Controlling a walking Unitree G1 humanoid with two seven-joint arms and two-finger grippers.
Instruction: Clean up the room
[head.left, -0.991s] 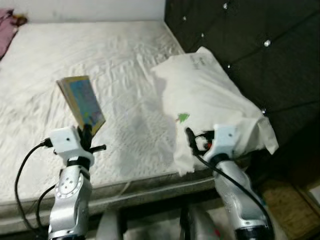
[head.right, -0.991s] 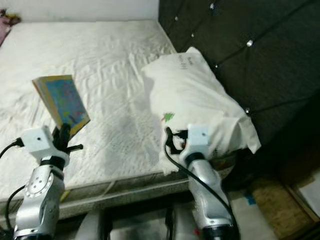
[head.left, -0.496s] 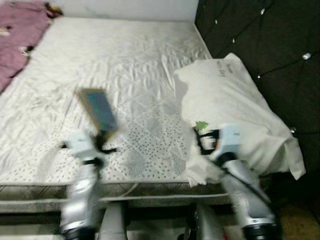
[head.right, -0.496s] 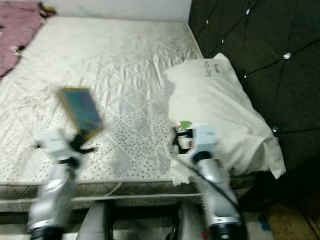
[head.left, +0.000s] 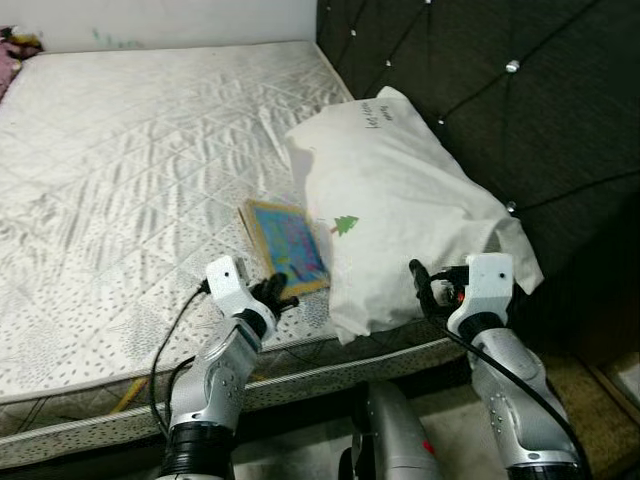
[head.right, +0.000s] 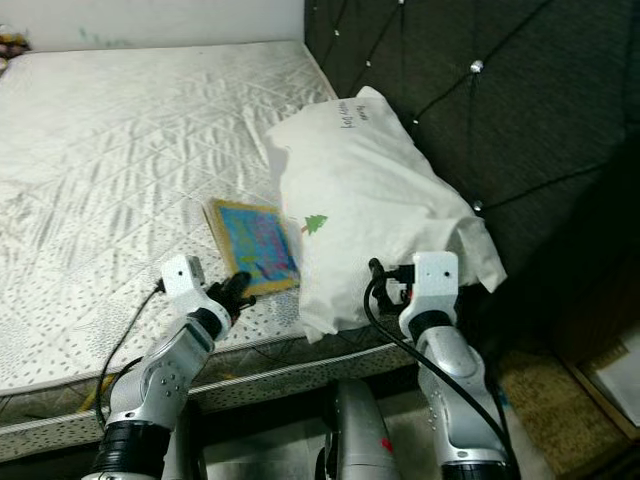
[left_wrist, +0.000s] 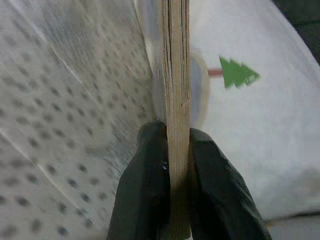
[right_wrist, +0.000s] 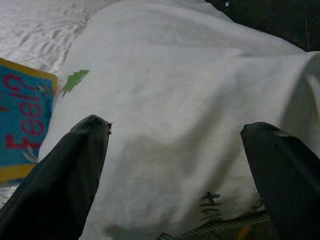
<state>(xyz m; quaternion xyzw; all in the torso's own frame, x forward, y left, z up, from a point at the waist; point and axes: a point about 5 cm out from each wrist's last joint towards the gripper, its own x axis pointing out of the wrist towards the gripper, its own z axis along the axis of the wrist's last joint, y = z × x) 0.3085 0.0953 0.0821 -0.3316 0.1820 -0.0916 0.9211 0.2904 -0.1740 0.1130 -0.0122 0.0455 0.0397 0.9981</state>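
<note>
Gripping the near edge of a thin picture book (head.left: 286, 243), the left gripper (head.left: 274, 296) sits low over the front part of the bed (head.left: 120, 180), its two black fingers (left_wrist: 145, 190) clenched on either side of the book's page block, as the left wrist view shows edge-on. The book has a blue cover with a yellow border and red lettering, and it lies on or just above the white quilted mattress with its far side right beside the white pillow (head.left: 400, 220). Whether the cover rests flat on the sheet or is held slightly clear of it cannot be told.

The pillow lies along the right side of the bed against the dark tufted headboard (head.left: 520, 110). A small green tree mark (head.left: 346, 225) is printed on its near face, and some dark handwriting shows near its far end. Its near corner hangs a little over the front edge of the mattress.

The right gripper (head.left: 428, 285) is raised in front of that near end of the pillow, close to the fabric. Its fingers (right_wrist: 65, 175) are spread wide apart and grasp nothing, with the pillow between and beyond them in the right wrist view.

A bit of pink cloth (head.left: 12, 45) shows at the far left corner of the bed.
</note>
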